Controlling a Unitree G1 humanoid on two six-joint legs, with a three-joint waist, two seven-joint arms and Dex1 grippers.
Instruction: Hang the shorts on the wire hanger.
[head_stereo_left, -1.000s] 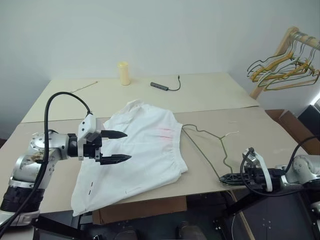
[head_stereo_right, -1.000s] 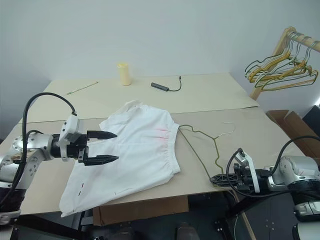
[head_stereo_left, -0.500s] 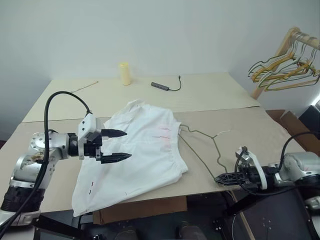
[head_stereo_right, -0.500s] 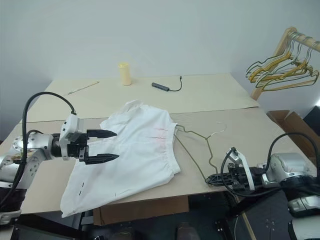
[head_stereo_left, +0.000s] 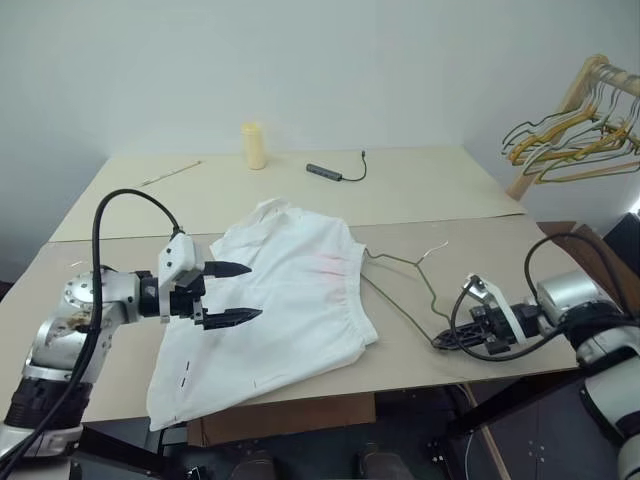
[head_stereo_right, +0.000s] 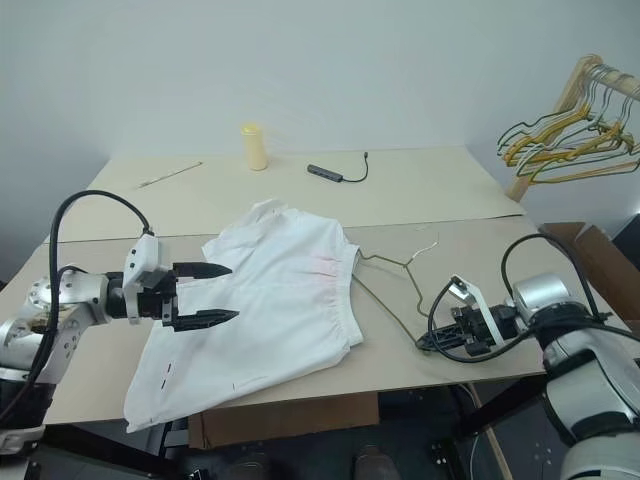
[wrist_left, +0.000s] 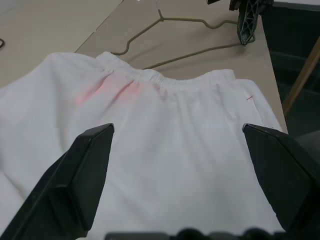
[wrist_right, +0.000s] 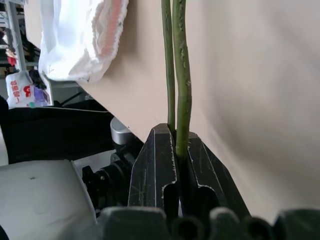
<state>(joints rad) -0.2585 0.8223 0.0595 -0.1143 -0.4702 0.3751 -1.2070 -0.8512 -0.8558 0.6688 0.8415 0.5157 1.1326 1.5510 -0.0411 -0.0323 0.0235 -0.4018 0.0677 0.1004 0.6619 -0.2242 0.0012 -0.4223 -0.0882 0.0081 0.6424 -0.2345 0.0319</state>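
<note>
The white shorts (head_stereo_left: 270, 300) are lying flat on the table (head_stereo_left: 480, 190) under the wide-spread left gripper (head_stereo_left: 232, 293), while the right gripper (head_stereo_left: 443, 341) is pinching the wire hanger (head_stereo_left: 400, 262) (thin, so it could slip or snag the waistband).

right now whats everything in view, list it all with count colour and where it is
shorts: one, white, spread flat on the table's near half
wire hanger: one, dark grey-green, tilted up off the table beside the waistband, one corner pinched by the right gripper
table: one, beige
cylinder: one, pale yellow, upright at the far edge
adapter with cable: one, dark, far side
thin stick: one, far left
hangers: a cluster, yellow and olive, on a wooden rack far right
left gripper: open above the shorts
right gripper: shut on the hanger's corner
</note>
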